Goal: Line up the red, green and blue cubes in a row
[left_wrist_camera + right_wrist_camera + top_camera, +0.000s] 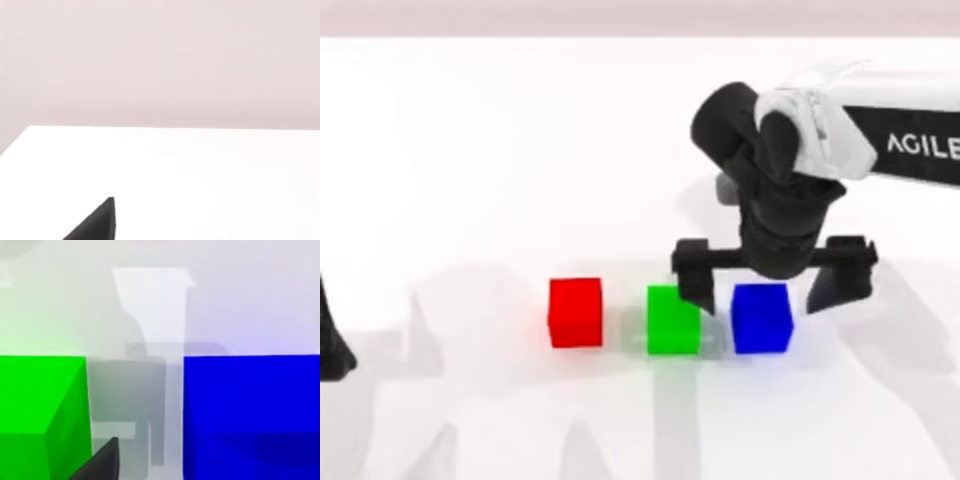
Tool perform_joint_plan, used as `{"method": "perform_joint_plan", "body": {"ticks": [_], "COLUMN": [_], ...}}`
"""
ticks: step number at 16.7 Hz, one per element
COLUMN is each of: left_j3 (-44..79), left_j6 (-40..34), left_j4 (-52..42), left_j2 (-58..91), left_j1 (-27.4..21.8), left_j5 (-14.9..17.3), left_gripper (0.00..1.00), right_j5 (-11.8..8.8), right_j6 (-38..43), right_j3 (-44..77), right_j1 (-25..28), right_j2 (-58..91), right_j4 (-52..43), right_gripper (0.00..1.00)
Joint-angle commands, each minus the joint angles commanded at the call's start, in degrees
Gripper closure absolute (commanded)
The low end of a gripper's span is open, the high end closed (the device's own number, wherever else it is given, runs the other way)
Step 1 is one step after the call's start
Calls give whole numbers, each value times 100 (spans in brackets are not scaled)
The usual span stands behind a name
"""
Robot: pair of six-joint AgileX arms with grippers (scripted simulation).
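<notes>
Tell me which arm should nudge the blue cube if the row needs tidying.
Right, probably. Its tool hangs open just behind the blue cube, beside the green cube; the left arm sits parked at the table's left edge.

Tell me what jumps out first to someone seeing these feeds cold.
Three bright cubes sit in a row near the table's front: red cube leftmost, green cube in the middle, blue cube on the right. The right tool hangs open over the blue cube, one finger in the gap beside the green cube. The left arm sits parked at the left edge.
</notes>
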Motion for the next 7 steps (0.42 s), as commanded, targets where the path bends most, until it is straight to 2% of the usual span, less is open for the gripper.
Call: {"method": "perform_joint_plan", "body": {"ticks": [7], "left_j3": [0], "left_j6": [0], "left_j4": [0], "left_j2": [0], "left_j1": [0], "left_j5": [0], "left_gripper": [0], "right_j5": [0], "right_j6": [-19], "right_j3": [795], "right_j1": [56], "right_j2": [-390], "right_j4": [-1189], "right_gripper": [0]}}
